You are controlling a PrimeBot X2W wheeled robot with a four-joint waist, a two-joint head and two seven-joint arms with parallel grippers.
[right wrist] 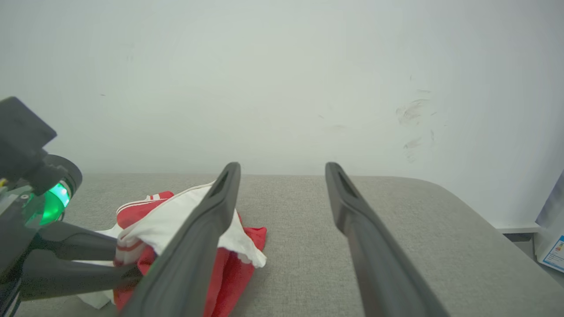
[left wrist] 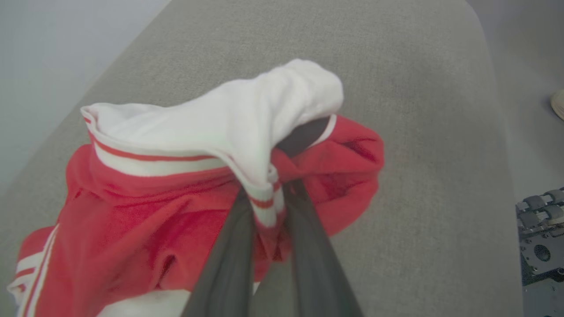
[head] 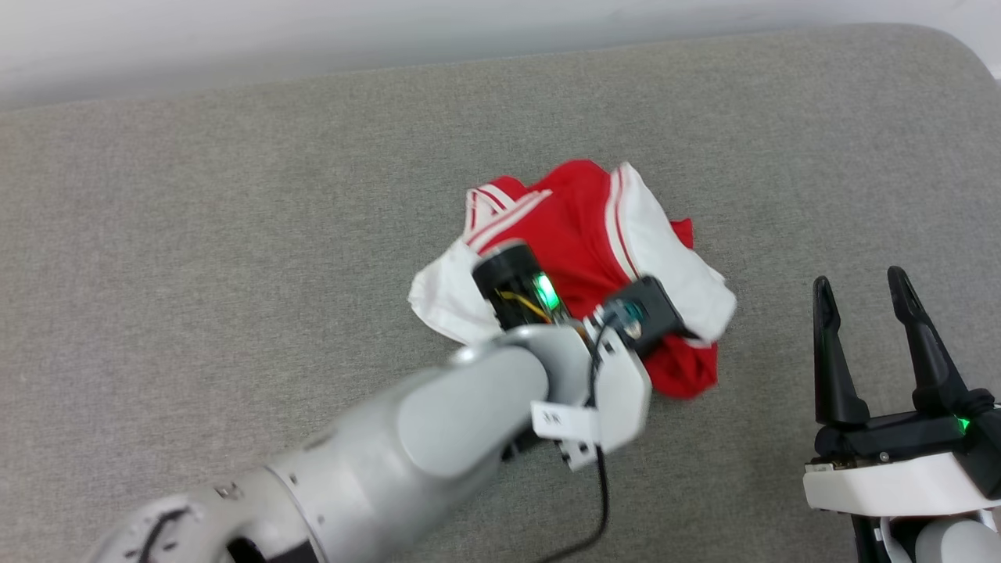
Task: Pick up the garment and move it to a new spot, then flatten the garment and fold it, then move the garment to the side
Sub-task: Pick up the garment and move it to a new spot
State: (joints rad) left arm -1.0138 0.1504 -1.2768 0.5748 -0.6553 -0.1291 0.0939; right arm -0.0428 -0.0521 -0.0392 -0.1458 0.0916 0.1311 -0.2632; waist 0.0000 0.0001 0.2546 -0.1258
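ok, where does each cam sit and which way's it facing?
Head view: on the head, looking down at the T-shirt on the cushion; left forearm and open right gripper show.
Left wrist view: along the left gripper, shut on the T-shirt's striped seam.
Right wrist view: low, facing the wall; own open fingers.
Shared: all three see the T-shirt.

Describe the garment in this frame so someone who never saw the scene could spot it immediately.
On the wide grey upholstered surface before a pale wall, look near the middle. The garment is the crumpled heap there: red body, white sleeves, red-and-white striped trim. Unlike the plain grey around it, it is brightly coloured and pinched at a striped seam by the left tool.
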